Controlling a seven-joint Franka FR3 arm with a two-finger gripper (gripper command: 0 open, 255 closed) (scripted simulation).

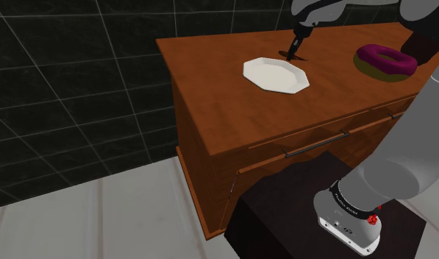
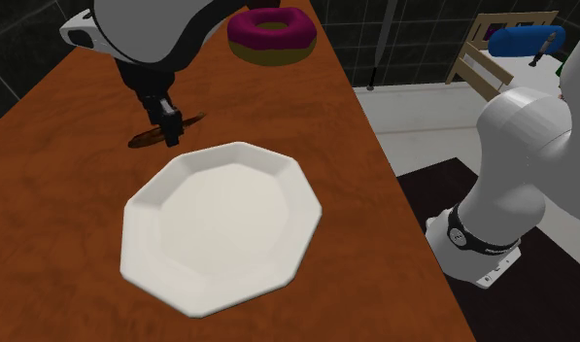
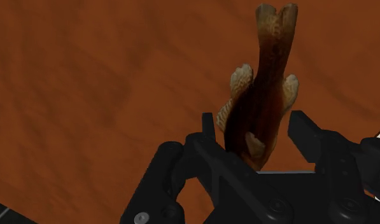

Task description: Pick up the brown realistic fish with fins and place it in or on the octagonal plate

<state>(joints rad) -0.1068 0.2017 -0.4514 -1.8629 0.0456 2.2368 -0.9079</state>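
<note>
Closest to the eye is the end effector [image 3: 255, 124], all black, with a brown fish [image 3: 266, 76] running lengthwise through its middle, forked tail pointing away and pale fins sticking out on either side; whether it is clamped on the fish or only straddling it I cannot tell. Counting up: one fish, one plate [image 2: 220, 228], one doughnut [image 2: 271, 34], one white arm [image 2: 516, 126]. The fish is down at the tabletop [image 2: 64, 107], just beyond the plate's rim in the second exterior view and not touching it; whether it rests on the wood I cannot tell. The plate is white and eight-sided, lying flat, its face plain white all over. The doughnut has magenta icing over a tan base; it sits well apart from the plate, towards the shoulder view's right.

The tabletop is reddish-brown wood, the top of a chest with long thin drawer handles [image 1: 317, 143] along its front; the arm's dark stand [image 1: 284, 202] is set against that front. Behind the chest is a wall [image 1: 63, 73] of dark tiles; the floor [image 1: 100, 213] is pale. Off past the arm in the second exterior view a blue thing [image 2: 526, 41] lies on a pale wooden frame, too far off to name.
</note>
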